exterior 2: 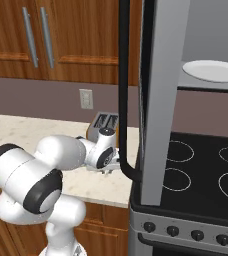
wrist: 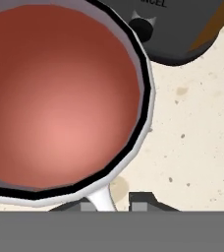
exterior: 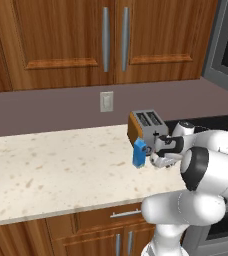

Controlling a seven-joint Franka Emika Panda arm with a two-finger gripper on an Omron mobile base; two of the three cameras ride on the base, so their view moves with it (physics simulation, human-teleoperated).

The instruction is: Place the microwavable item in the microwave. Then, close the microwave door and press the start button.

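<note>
The microwavable item, a white mug [wrist: 60, 98] with a reddish inside, is seen from close above in the hand view. Its loop handle [wrist: 101, 197] points down between my two dark fingertips. My gripper [wrist: 113, 204] is still open around that handle. From the left base view the gripper [exterior: 155, 156] hangs low over the counter, just right of a blue carton [exterior: 139, 152] and in front of the toaster [exterior: 146, 125]. The microwave [exterior 2: 211, 45] is up at the right, and the microwave door [exterior 2: 161, 100] stands swung open with its black bar handle [exterior 2: 124, 90] toward the arm.
A white plate [exterior 2: 211, 70] lies inside the microwave. A black stove top [exterior 2: 201, 170] lies right of the speckled counter [exterior: 51, 170]. The toaster's dark base [wrist: 178, 34] touches the mug's far side. Wooden cabinets [exterior: 106, 40] hang above.
</note>
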